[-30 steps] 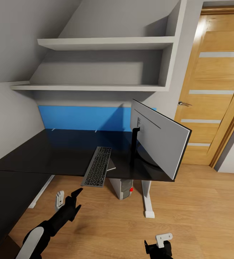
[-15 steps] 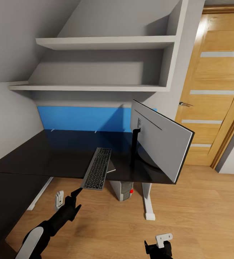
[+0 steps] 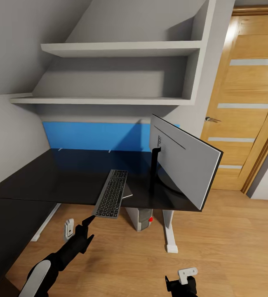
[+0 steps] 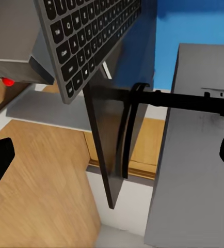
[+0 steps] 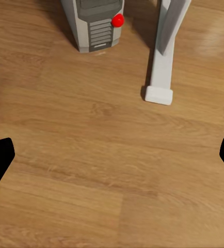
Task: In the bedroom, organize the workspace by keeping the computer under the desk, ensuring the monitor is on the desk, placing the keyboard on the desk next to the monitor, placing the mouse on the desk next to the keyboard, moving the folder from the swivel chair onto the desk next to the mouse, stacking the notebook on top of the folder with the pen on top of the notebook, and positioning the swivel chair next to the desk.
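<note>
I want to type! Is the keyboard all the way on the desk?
No, the keyboard sticks out past the front edge of the desk.

The keyboard [image 4: 89, 39] overhangs the desk [image 4: 104, 150] edge (monitor [image 4: 194, 170] alongside).

The left arm reaches up from seven o'clock of the head view, its left gripper [image 3: 77, 226] pointing toward one o'clock with fingers spread apart. The right gripper [image 3: 182, 277] sits low at five o'clock, fingers likewise parted, holding nothing.
</note>
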Available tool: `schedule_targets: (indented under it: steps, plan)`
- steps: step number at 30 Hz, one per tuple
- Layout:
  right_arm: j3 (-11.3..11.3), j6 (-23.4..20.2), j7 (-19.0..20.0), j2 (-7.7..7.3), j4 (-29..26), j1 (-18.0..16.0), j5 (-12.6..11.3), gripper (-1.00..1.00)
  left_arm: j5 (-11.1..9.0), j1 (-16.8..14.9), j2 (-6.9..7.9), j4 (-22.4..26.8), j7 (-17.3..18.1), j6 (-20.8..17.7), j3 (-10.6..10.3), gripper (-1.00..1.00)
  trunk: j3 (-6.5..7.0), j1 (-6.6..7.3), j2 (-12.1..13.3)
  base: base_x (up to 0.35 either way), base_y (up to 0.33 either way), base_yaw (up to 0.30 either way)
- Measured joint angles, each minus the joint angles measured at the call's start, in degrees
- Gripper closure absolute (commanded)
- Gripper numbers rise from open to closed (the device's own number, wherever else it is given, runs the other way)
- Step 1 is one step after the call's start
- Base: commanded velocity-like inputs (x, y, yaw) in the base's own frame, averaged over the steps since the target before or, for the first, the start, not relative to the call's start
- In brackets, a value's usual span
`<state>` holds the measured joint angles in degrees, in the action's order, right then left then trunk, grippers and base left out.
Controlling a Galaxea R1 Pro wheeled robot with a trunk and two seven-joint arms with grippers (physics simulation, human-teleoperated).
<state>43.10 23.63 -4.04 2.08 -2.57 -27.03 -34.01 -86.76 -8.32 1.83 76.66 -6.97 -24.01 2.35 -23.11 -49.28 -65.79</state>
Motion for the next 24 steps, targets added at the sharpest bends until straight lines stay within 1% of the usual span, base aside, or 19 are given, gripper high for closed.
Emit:
schedule_targets:
  steps: [1, 24]
  plan:
    - [0.0, 0.0, 0.0, 0.01, 0.0, 0.0, 0.0, -1.00, 0.1, 0.0, 0.02, 0.0, 0.0, 0.0, -0.1, -1.00, 0.00, 0.00, 0.0, 0.000, 0.000, 0.000]
    - [0.0, -0.1, -0.1, 0.10, 0.0, 0.0, 0.1, -1.00, 0.1, 0.0, 0.20, -0.1, 0.1, 0.0, 0.3, -1.00, -4.13, -5.05, -9.2, 0.000, 0.000, 0.000]
